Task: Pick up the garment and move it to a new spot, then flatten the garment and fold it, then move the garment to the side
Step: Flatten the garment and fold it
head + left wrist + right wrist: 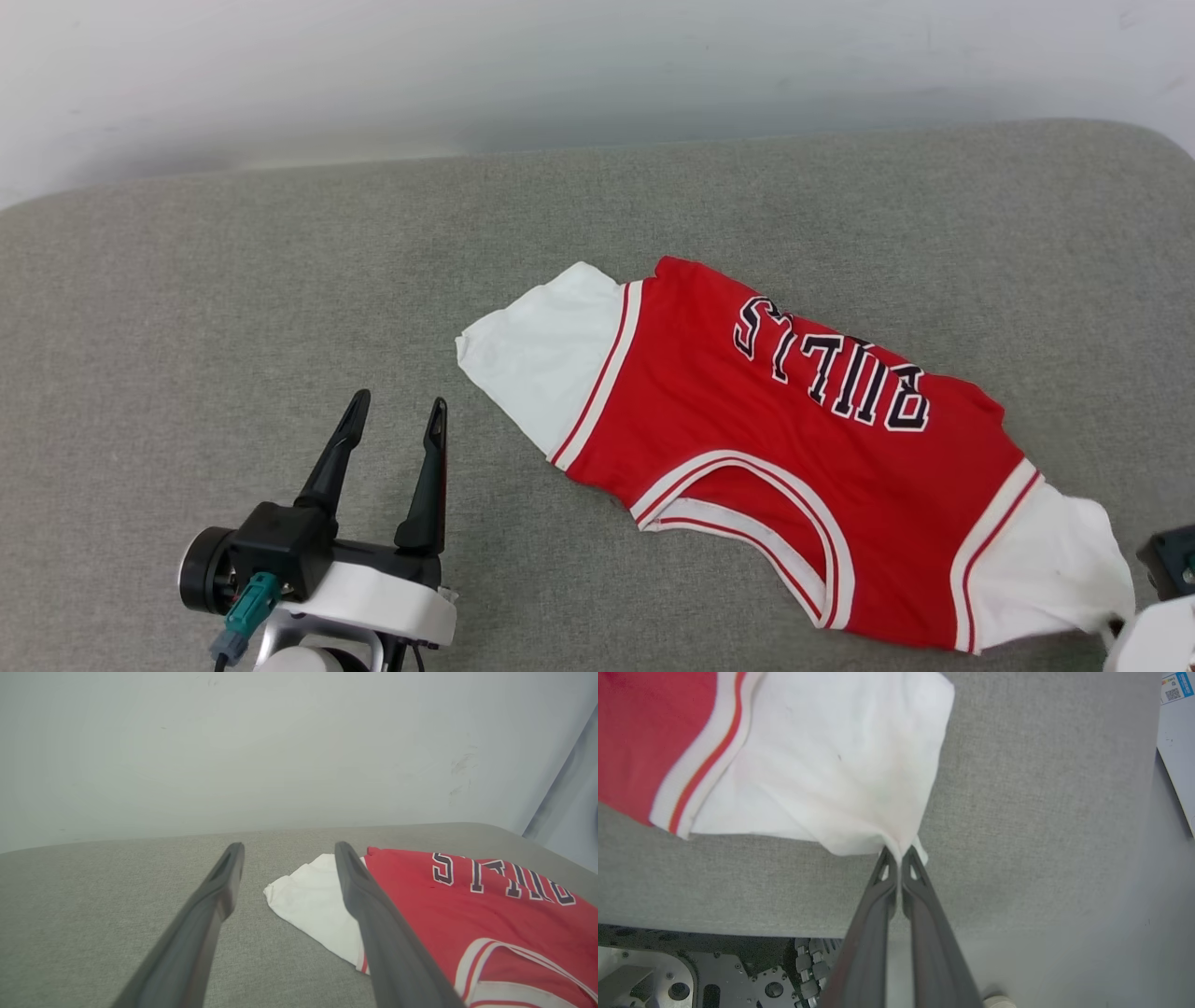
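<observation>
The garment (pixel 794 439), a red jersey with white sleeves and upside-down "BULLS" lettering, lies folded across the right half of the grey padded table (pixel 233 299). My left gripper (pixel 397 411) stands open at the lower left, apart from the jersey's near white sleeve (pixel 541 359); the left wrist view shows that sleeve (pixel 313 905) between and beyond my left gripper (pixel 287 851). My right gripper (pixel 899 854) is shut on a corner of the other white sleeve (pixel 822 765) near the table's front edge. In the head view the right arm's wrist (pixel 1167 588) peeks in at the lower right.
A pale wall (pixel 560 65) runs behind the table. The grey surface stretches bare to the left and behind the jersey. In the right wrist view the table's front edge (pixel 738 926) shows, with the robot's base (pixel 691 970) below it and the floor (pixel 1064 961) to the right.
</observation>
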Motion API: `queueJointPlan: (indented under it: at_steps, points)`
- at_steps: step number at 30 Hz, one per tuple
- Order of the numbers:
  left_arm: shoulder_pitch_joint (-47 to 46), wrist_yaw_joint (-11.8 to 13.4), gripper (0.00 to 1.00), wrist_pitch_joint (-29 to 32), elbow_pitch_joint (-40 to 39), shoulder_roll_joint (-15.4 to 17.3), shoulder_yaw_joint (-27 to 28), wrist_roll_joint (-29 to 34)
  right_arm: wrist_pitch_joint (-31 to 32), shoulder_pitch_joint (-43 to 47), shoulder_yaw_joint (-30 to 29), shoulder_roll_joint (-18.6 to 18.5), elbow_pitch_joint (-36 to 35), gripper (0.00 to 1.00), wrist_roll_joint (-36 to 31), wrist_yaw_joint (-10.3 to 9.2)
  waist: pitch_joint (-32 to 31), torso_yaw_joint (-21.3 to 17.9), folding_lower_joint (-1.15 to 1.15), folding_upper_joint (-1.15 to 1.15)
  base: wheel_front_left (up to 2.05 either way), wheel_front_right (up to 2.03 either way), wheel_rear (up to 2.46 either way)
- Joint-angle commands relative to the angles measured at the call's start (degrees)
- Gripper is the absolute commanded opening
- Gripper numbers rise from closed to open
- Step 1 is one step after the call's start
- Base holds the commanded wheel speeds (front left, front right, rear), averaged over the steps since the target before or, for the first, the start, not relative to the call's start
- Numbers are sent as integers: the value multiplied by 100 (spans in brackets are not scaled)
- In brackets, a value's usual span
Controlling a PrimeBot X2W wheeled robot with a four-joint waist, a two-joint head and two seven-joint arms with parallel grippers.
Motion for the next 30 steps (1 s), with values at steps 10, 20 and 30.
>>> queueJointPlan:
  at_steps: [10,20,30]
  points:
    - [94,-9,100,-13,-13,35,64,-46,-1490,-782,-311,593,-194,100,-110,-4,-155,-85,0,0,0,0,0]
    - [-303,-8,100,464,327,147,-12,-151,-2841,-1095,-392,1474,-726,100,-390,-4,85,-422,0,0,0,0,0]
    - [-1367,20,100,3768,-49,677,-123,-360,-2930,-1110,-101,1681,-1081,100,-720,-4,667,-715,0,0,0,0,0]
